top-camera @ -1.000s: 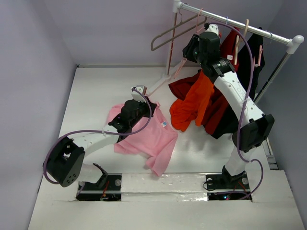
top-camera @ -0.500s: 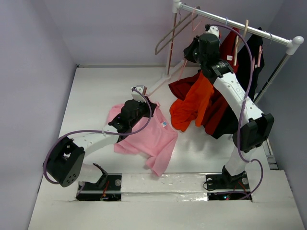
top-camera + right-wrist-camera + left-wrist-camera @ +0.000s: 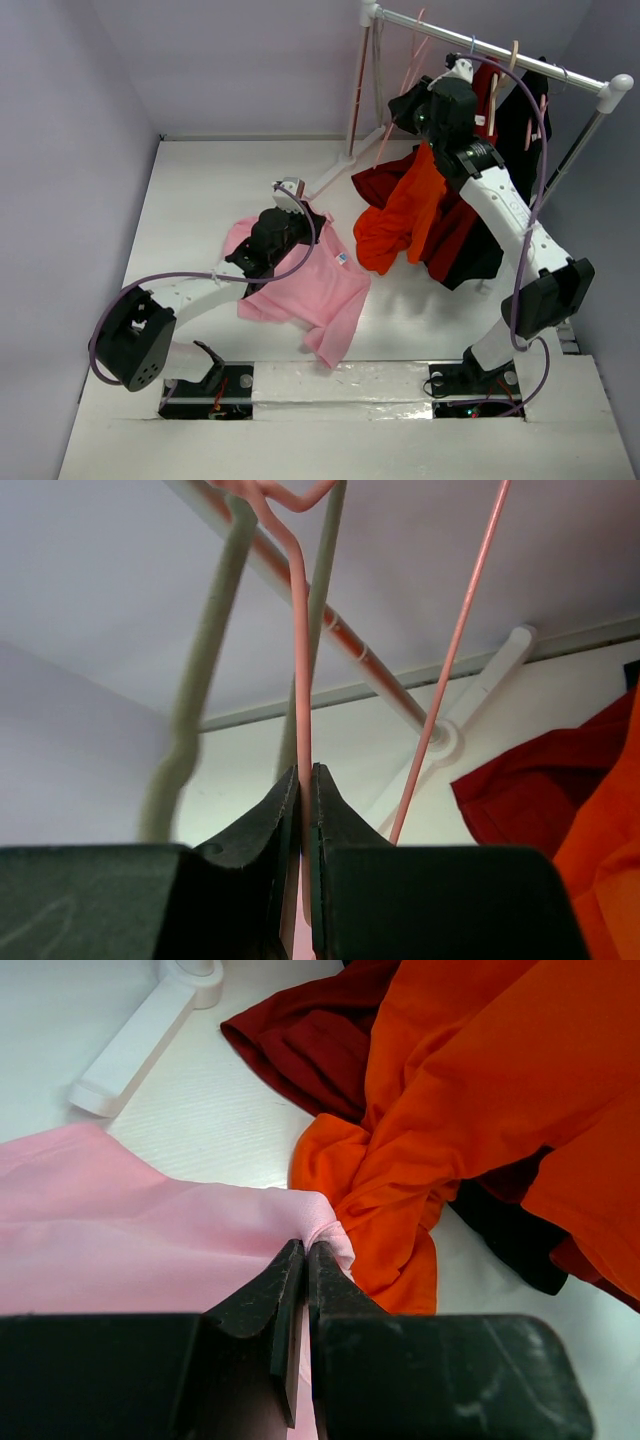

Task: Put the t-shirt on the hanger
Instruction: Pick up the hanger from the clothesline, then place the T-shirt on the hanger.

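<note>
Left gripper (image 3: 305,1252) pinched shut on a fold of the t-shirt (image 3: 120,1240). Right gripper (image 3: 303,776) clamped on the hanger (image 3: 301,660), whose upper end is cut off by the frame edge.

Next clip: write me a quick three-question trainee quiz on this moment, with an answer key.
1. True or false: the left tool is shut on a fold of the t-shirt.
2. What does the right tool pinch? A) the hanger B) a t-shirt sleeve C) nothing
3. Which garment lies right beside the pinched fold in the left wrist view?
Key: 1 true; 2 A; 3 the orange shirt.
</note>
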Tool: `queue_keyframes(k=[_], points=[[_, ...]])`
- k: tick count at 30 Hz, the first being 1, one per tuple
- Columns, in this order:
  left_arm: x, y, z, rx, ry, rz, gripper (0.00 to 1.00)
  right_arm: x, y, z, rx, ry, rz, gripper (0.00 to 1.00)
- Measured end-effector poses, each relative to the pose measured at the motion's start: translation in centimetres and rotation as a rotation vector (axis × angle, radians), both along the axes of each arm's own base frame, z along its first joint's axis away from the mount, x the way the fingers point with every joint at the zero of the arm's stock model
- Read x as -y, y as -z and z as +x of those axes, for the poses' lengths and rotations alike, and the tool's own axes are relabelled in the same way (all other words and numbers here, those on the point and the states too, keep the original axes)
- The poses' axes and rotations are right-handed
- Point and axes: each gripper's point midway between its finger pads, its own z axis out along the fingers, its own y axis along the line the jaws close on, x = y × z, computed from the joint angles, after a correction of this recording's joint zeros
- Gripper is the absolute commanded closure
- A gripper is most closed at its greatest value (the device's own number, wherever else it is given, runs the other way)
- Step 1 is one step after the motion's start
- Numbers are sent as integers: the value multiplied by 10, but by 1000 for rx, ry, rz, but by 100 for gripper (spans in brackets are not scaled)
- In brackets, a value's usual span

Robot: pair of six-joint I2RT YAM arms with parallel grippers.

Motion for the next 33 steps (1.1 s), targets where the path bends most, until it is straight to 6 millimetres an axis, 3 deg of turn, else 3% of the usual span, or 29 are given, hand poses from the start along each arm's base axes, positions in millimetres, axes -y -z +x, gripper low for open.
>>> queue_keyframes(k=[6, 13, 18, 25, 29, 33], points=[[-1, -3, 0, 7, -5, -4, 100, -1, 1, -15, 12, -30, 44, 100], [-1, -3, 1, 8, -9, -4, 100, -4, 33, -32, -49, -69, 54, 100], [-2, -3, 1, 9, -12, -4, 100, -2, 44, -50, -65, -88, 64, 100], [-3, -3, 3, 12, -24, -1, 100, -18, 61, -100, -80, -178, 82, 100], [-4, -3, 3, 12, -27, -1, 100, -38, 90, -141, -129, -274, 81, 100], [-4, -3, 3, 12, -28, 0, 100, -45, 123, -186, -197, -368, 80, 100]])
